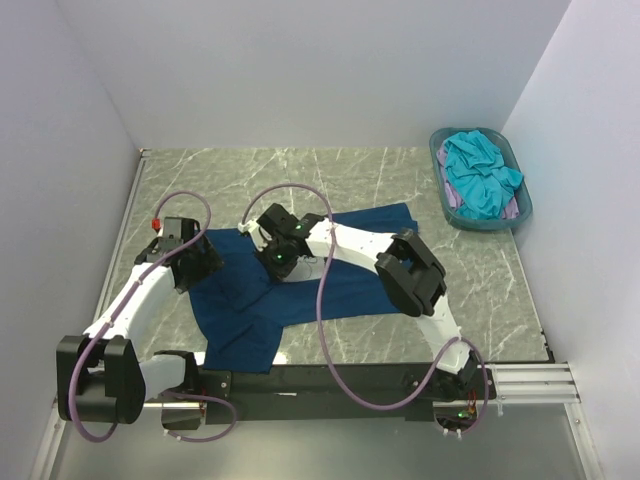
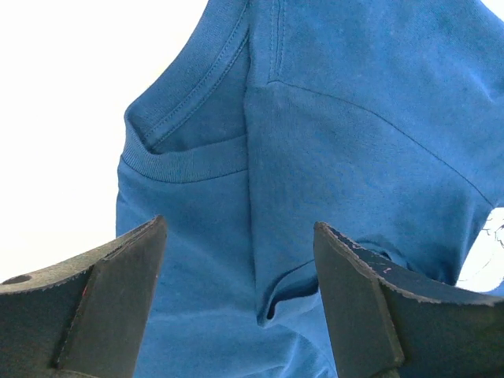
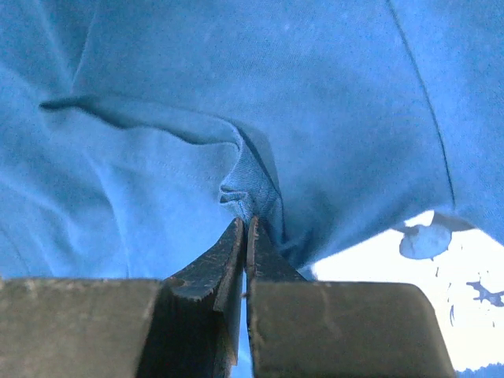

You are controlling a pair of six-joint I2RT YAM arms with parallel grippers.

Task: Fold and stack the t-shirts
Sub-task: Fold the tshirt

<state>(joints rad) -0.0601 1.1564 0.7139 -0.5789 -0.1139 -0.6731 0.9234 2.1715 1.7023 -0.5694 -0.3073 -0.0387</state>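
A dark navy t-shirt (image 1: 350,285) lies spread on the marble table. My left gripper (image 1: 203,265) hovers open over its left part. In the left wrist view the ribbed collar (image 2: 185,161) and a fold of the navy t-shirt (image 2: 354,118) lie between and beyond the wide-apart fingers of the left gripper (image 2: 240,228). My right gripper (image 1: 272,268) is down on the shirt's middle. The right wrist view shows that right gripper (image 3: 246,222) shut on a small pinched ridge of the navy t-shirt (image 3: 157,157). A turquoise t-shirt (image 1: 480,175) lies crumpled over a pale lilac one (image 1: 452,197).
A teal plastic basket (image 1: 437,160) at the back right corner holds the turquoise and lilac shirts. White walls close in the table (image 1: 480,290) on the left, back and right. Purple cables loop over both arms.
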